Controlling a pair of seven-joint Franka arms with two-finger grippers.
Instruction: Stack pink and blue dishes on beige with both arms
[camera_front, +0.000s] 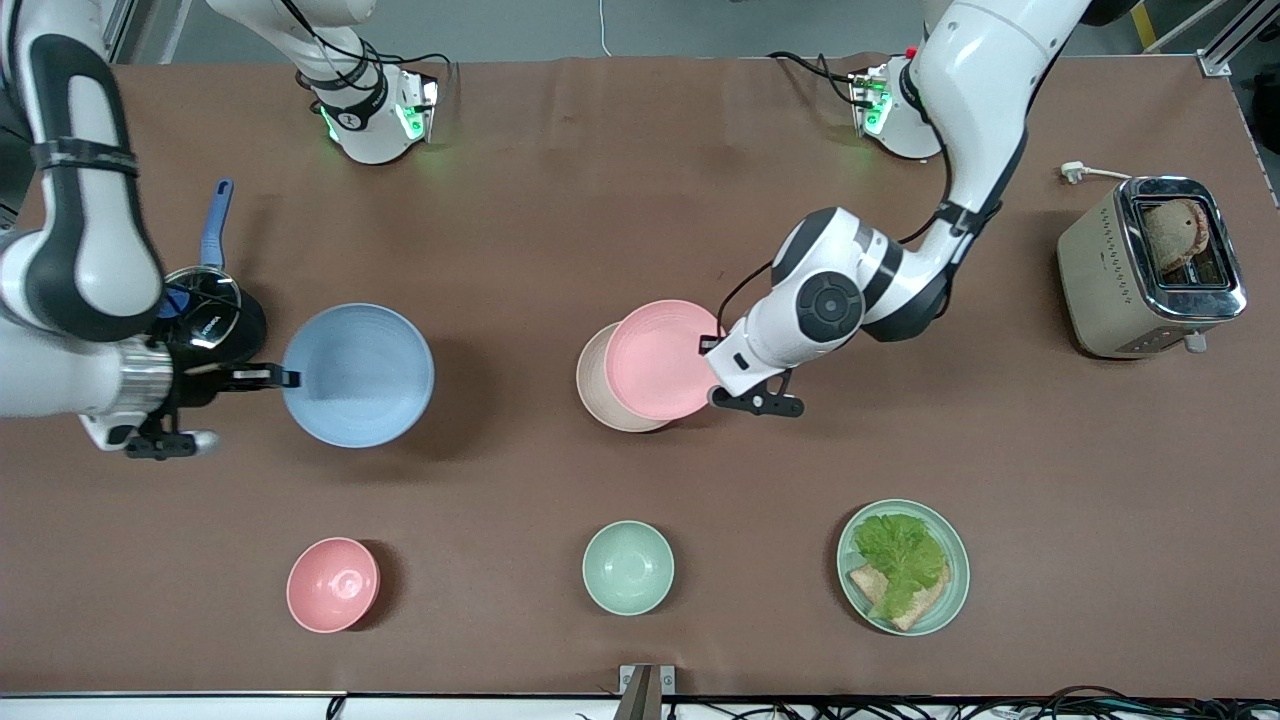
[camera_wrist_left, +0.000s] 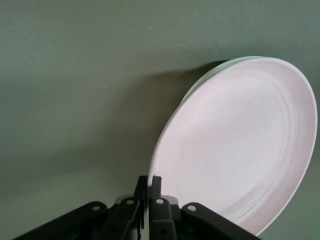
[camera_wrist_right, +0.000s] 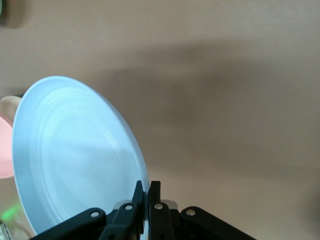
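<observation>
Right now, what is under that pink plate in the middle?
A beige plate lies under the pink plate, which the left pincer grips by the rim. Only a crescent of beige shows; the rest is covered. Whether the two plates touch cannot be told.

You can see only a thin edge of the beige plate (camera_front: 592, 385); the pink plate (camera_front: 660, 360) covers the rest. The left arm hides most of the left gripper (camera_front: 712, 342) from the front. In the left wrist view the pink plate's (camera_wrist_left: 240, 145) rim comes close to the picture's edge. The right arm covers part of a black pot (camera_front: 215, 315) with a blue handle.
</observation>
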